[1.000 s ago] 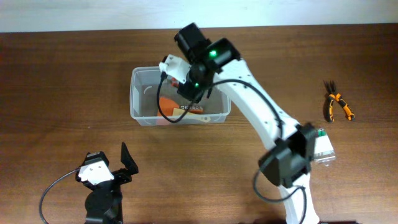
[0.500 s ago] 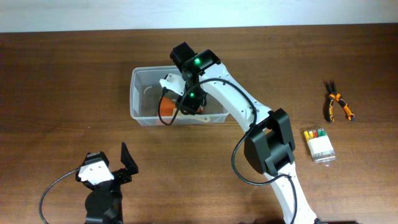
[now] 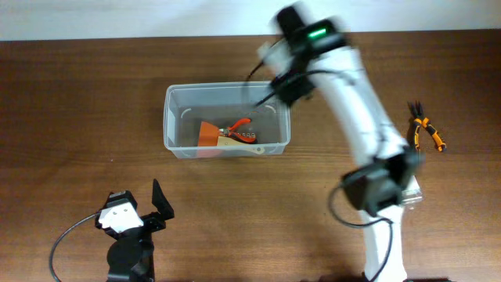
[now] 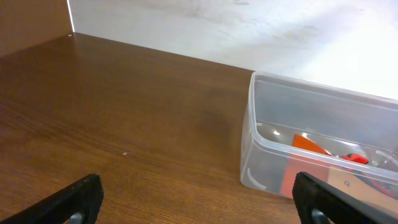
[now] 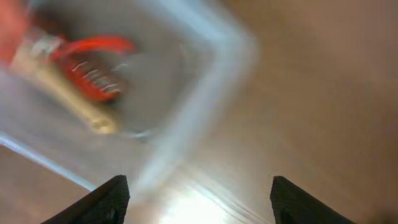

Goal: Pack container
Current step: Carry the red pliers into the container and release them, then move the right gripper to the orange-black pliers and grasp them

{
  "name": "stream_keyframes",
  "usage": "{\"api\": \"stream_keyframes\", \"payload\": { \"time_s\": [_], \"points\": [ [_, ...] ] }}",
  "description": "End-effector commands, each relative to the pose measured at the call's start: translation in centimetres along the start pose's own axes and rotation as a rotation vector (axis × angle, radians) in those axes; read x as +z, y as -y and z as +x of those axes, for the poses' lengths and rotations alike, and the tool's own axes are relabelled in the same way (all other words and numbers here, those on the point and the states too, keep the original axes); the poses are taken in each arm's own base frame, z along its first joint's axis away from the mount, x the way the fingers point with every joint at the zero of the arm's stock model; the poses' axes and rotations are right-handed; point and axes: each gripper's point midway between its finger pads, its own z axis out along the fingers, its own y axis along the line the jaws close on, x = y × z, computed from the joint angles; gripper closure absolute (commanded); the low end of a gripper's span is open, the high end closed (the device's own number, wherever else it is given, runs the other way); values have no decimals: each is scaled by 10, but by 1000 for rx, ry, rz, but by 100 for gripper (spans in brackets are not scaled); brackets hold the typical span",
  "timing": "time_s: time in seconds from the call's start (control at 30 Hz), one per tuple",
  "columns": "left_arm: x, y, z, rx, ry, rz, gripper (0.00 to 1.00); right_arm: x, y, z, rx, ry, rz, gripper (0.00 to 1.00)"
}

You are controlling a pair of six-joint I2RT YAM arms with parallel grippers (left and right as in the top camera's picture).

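Note:
The clear plastic container (image 3: 168, 117) stands at mid-table. Inside it lie red-handled pliers (image 3: 239, 125), an orange piece (image 3: 207, 133) and a cream handle (image 3: 239, 143). My right gripper (image 3: 280, 82), blurred by motion, hangs over the container's far right corner. In the right wrist view this gripper (image 5: 199, 202) is open and empty, with the container rim (image 5: 211, 81) and the red pliers (image 5: 93, 62) below it. My left gripper (image 3: 137, 211) rests open near the front left. In its own view the left gripper (image 4: 199, 205) holds nothing and faces bare table, with the container off to the right.
Orange-and-black pliers (image 3: 423, 135) lie on the wooden table at the far right. A small white box (image 3: 412, 190) peeks out from behind the right arm's base. A white wall (image 4: 249, 25) runs along the table's far edge.
My right gripper opened inside the container, left the red-handled pliers there, then rose and swung toward the container's far right corner. The left arm stayed still.

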Motion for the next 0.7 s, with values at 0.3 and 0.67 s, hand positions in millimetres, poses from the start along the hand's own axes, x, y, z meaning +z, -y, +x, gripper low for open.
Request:
{"api": "stream_keyframes", "payload": {
  "time_s": [0.3, 0.67],
  "points": [
    [0, 0, 1, 10, 0, 0, 1, -142, 177, 131, 590, 172, 172, 27],
    [0, 0, 1, 10, 0, 0, 1, -59, 222, 225, 811, -70, 118, 26]
  ]
}}
